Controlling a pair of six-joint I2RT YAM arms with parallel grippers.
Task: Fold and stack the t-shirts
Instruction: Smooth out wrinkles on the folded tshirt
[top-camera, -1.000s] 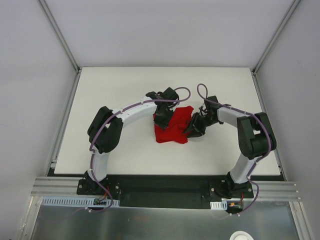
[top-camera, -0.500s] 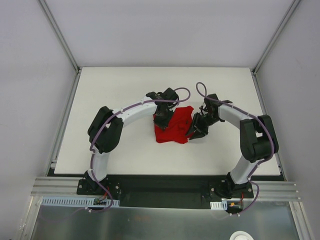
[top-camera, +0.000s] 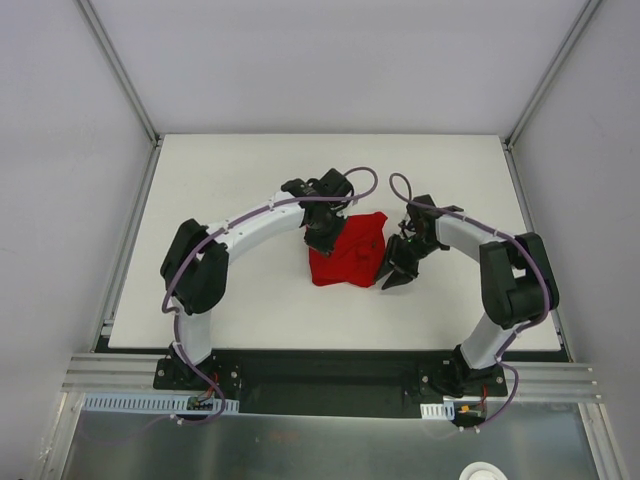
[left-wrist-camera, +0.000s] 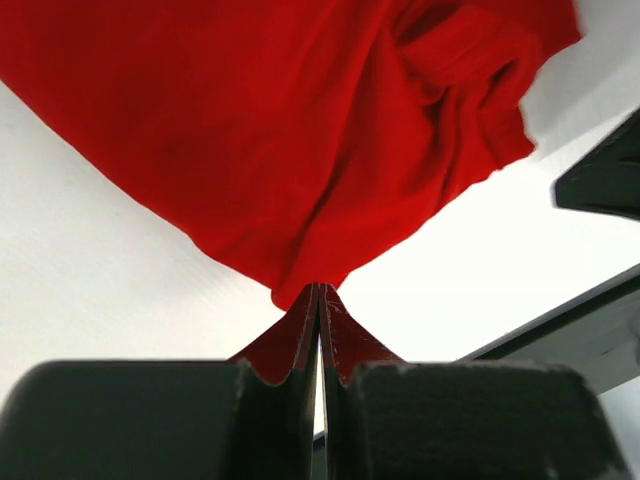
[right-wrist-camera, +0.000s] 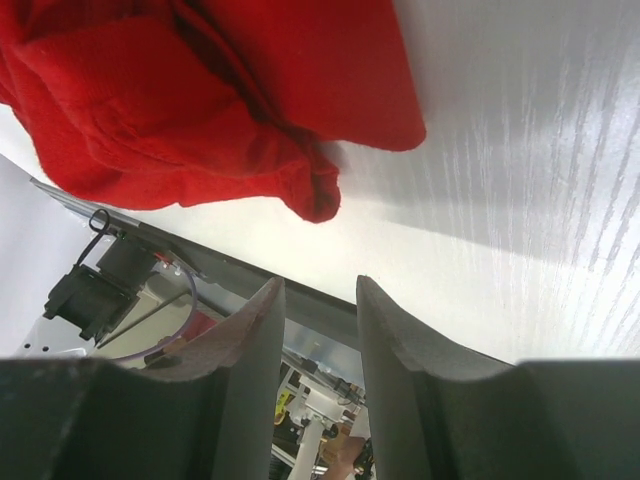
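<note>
Far left: left arm rising from its base at the near edge, elbow bent outward, white forearm sweeping up and to the right across the white table (top-camera: 250, 170). At its end, left gripper (left-wrist-camera: 318, 296) clenched tight, jaws pressed flat together with no gap, holding nothing, tips just above the edge of the t-shirt (top-camera: 350, 255).

Centre: t-shirt crumpled in a loose heap in the middle of the table, bunched into thicker folds on its right side, lying between the two grippers, with the left one over its upper left edge.

Right: right gripper (right-wrist-camera: 316, 290) partly parted, a clear gap between the two fingers (right-wrist-camera: 255, 340), nothing gripped and no cloth between them. Tips angled down toward the table just beside the lower right edge of the t-shirt, near a rolled hem but apart from it. Right arm up from its base at the near edge, elbow bowed out to the right, forearm reaching back left toward the heap.
</note>
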